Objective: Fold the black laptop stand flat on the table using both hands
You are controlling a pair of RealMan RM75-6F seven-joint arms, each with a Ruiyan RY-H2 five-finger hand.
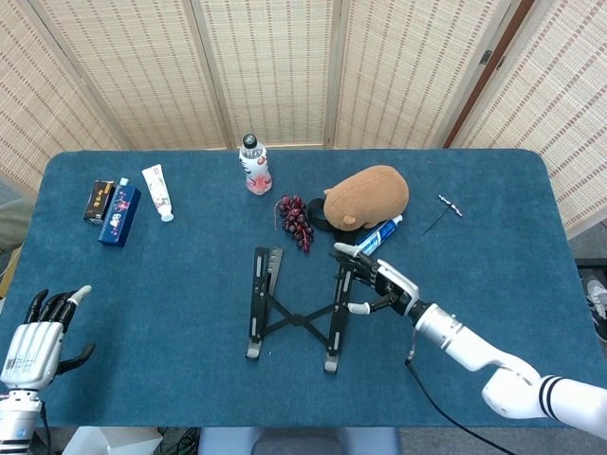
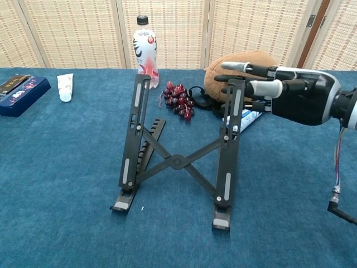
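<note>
Blue cloth covers the desk (image 1: 142, 284), with woven reed screens (image 1: 266, 66) standing behind its far edge.

Nearest, at the front left corner in the head view, the left hand (image 1: 38, 334) is held above the desk top, fingers apart and holding nothing; the chest view does not show it.

Just beyond, at the middle of the desk, the black laptop stand (image 2: 178, 156) is propped open, its two rails rising from their feet and joined by a crossed brace. The right hand (image 2: 279, 92) is at the top of the stand's right rail, fingers spread and thumb out, fingertips (image 1: 353, 258) at or against the rail; I cannot tell whether it has a real hold on it.

Behind that rail lies a blue-and-white tube (image 1: 379, 234), partly hidden by the hand in the chest view. Touching it further back is a brown plush animal (image 1: 368, 192), with dark red grapes (image 1: 296, 220) to its left. A thin metal tool (image 1: 448, 210) lies well off to the right.

Further back stands a capped bottle (image 2: 144, 49). Toward the far left lie a white tube (image 1: 157, 192), a dark blue box (image 1: 119, 215) and a small black box (image 1: 98, 201).
</note>
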